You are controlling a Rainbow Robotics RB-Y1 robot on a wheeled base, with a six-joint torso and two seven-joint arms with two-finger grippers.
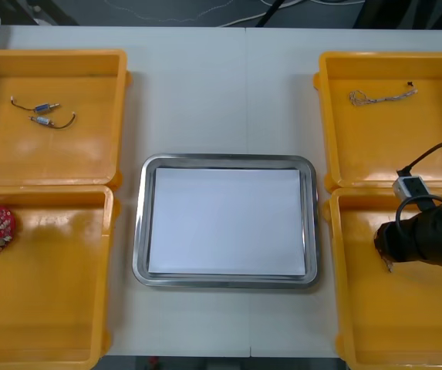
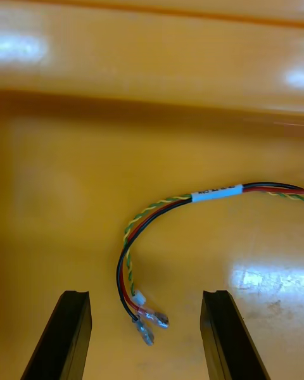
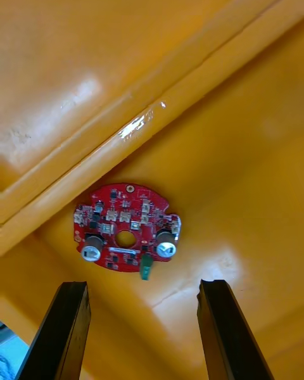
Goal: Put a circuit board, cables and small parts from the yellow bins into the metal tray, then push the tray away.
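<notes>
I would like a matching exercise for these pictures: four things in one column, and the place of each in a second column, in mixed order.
Things: 1 circuit board; 2 small metal parts; 3 red and yellow cable; 4 tray.
Places: a far left bin; b between the bins; c near left bin, below the open left gripper; d near right bin, at the open right gripper.
Pairs: 1-c; 2-a; 3-d; 4-b.
</notes>
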